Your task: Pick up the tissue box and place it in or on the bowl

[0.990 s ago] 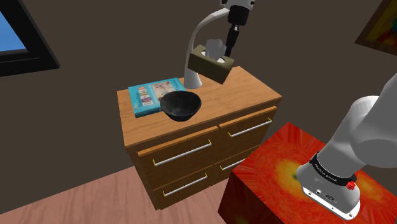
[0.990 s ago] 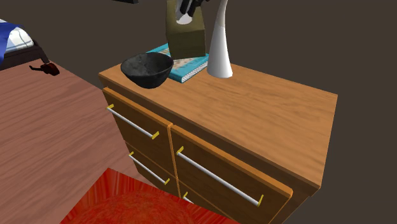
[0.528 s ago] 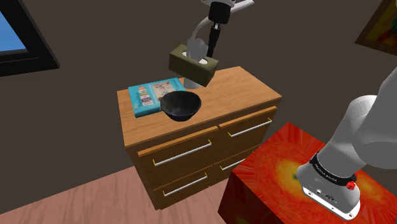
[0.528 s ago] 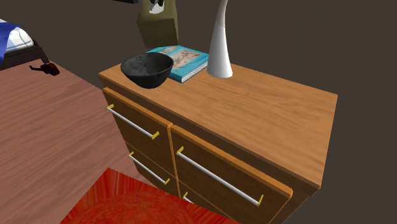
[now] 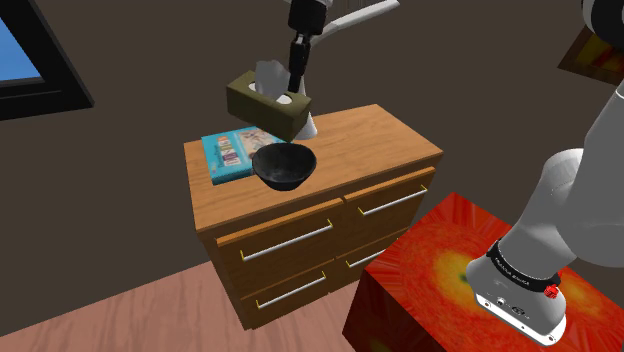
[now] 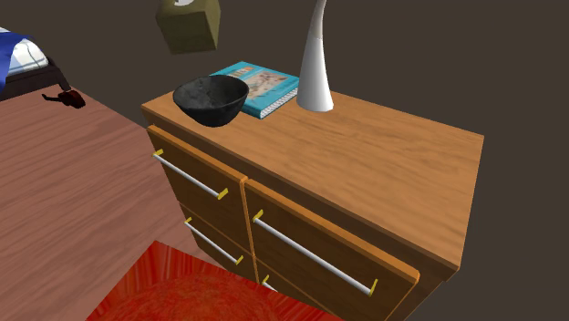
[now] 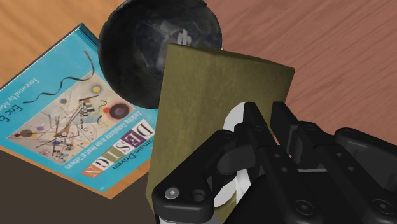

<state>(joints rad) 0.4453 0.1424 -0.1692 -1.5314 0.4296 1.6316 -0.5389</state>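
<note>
Above the dresser (image 5: pixel 385 140), shoulder view: the gripper (image 5: pixel 296 82) holds the box (image 5: pixel 262 104) aloft. Its fingers reach down into the box's top beside the white tissue. The box is tilted and touches nothing else. The bowl (image 5: pixel 284 166) sits lower, toward the dresser's left and near the front edge, w/ the book (image 5: pixel 228 152) beside it.

Second ext. view: the box (image 6: pixel 189 25) hangs high, up and to this view's left of the bowl (image 6: pixel 212 98), well apart from it. The book (image 6: pixel 264 88) lies behind the bowl, and the lamp (image 6: pixel 316 64) stands at the book's right.

Wrist view: the gripper (image 7: pixel 266 112) is nearly shut, its fingers pinching the box (image 7: pixel 203 95) at the tissue slot. The bowl (image 7: pixel 149 44) lies past the box's far edge, partly hidden by it. The book (image 7: pixel 70 121) is beside the bowl.

Step in hand, by judgement: carry, approx. halfway.
- Bring the box's centre over the bowl before you descend.
- The grip is off-centre, so move slowly or the box may swing.
- The box looks about as wide as the bowl's mouth, so expect it to rest on the rim.
- Level it, lower gently, and open only once it is supported.
- Keep clear of the lamp.
</note>
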